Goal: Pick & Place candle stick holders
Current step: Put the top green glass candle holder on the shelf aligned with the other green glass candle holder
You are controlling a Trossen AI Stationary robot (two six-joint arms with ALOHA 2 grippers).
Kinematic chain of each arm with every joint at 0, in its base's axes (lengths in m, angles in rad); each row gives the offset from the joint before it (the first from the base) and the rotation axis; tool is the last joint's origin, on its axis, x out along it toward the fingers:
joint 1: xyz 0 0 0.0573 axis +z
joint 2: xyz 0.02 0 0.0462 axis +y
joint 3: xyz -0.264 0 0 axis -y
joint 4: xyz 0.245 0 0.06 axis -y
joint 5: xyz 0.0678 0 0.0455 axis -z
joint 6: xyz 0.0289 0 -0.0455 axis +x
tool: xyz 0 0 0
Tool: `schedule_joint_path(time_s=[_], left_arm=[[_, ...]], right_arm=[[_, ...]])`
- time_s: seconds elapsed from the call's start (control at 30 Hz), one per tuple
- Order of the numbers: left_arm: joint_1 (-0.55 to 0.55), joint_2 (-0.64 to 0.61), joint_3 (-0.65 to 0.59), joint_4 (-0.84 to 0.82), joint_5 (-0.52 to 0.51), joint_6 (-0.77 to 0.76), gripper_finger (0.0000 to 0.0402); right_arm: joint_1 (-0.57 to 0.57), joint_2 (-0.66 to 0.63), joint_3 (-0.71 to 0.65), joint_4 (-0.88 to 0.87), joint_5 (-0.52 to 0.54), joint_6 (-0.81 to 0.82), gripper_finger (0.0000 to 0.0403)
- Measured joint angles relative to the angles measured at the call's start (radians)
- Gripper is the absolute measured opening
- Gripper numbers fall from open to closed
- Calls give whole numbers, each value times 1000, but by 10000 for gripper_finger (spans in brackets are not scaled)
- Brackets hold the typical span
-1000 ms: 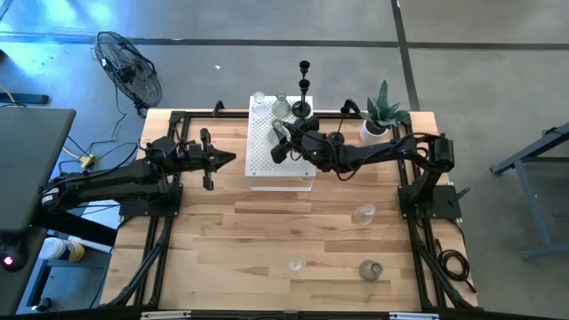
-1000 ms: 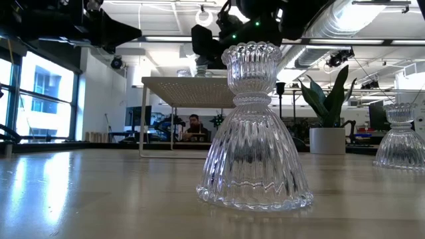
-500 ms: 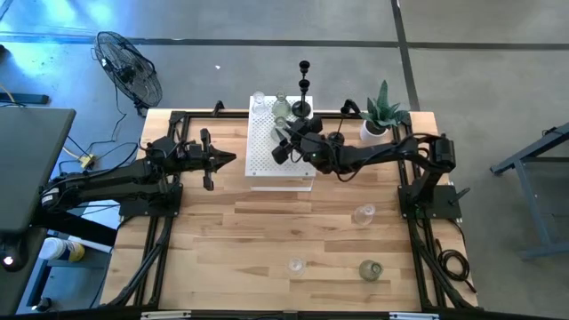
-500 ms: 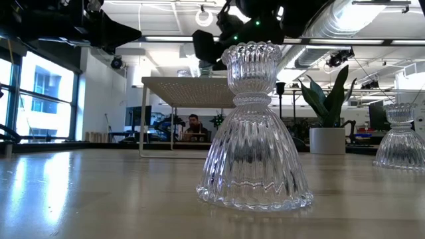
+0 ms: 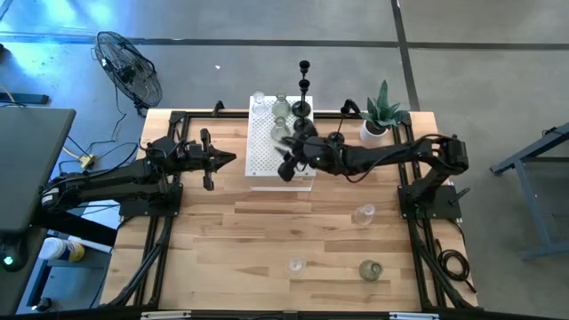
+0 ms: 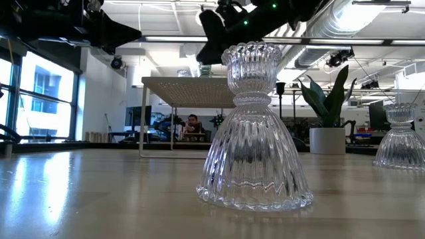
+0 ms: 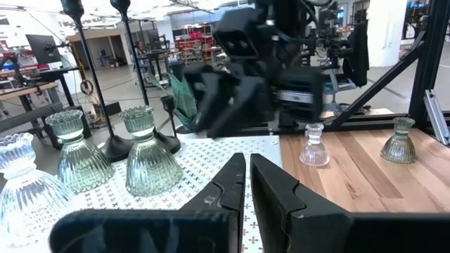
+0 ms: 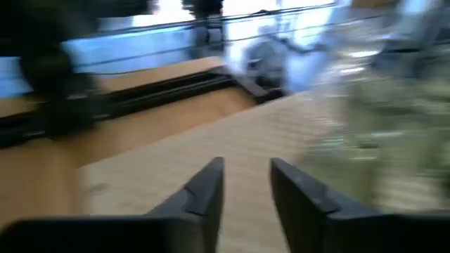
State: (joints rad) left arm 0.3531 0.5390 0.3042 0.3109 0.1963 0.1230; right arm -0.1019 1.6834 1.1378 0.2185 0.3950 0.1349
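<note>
Several candle stick holders stand on their bases at the far end of the white perforated box (image 5: 277,151): a clear glass one (image 5: 259,100), greenish glass ones (image 5: 281,108) and two black thin-stemmed ones (image 5: 303,87). Three more stand on the table: a clear one (image 5: 363,213), a clear one (image 5: 296,265) that fills the low view (image 6: 255,126), and a greenish one (image 5: 371,269). My right gripper (image 5: 285,165) hovers open and empty over the box's near half; it also shows in its wrist view (image 8: 246,179). My left gripper (image 5: 229,160) waits shut to the left of the box.
A green spiky plant in a white pot (image 5: 380,114) stands at the far right, beside the box. Black frame rails run along both table sides (image 5: 160,231). Bare wood lies between the box and the three holders near the front. A fan (image 5: 129,67) stands off the table.
My right gripper has moved along the top of the box toward the table's near edge, away from the holders at the box's far end, its arm drawing back. The holders have stayed in place.
</note>
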Motion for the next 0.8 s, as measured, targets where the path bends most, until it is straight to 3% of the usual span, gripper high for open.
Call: schedule_joint_path(time_s=[0.07, 0.17, 0.33, 0.53, 0.8], left_arm=[[0, 0, 0, 0, 0, 0, 21], [0, 0, 0, 0, 0, -1, 21], [0, 0, 0, 0, 0, -1, 21], [0, 0, 0, 0, 0, 0, 21], [0, 0, 0, 0, 0, 0, 21]], right_arm=[[-11, 14, 0, 2, -62, 17, 63], [-36, 33, 0, -1, -68, 20, 11], [-79, 39, 0, 3, -55, 32, 23], [-124, 39, 0, 3, -69, 23, 3], [-128, 39, 0, 3, -42, 22, 6]])
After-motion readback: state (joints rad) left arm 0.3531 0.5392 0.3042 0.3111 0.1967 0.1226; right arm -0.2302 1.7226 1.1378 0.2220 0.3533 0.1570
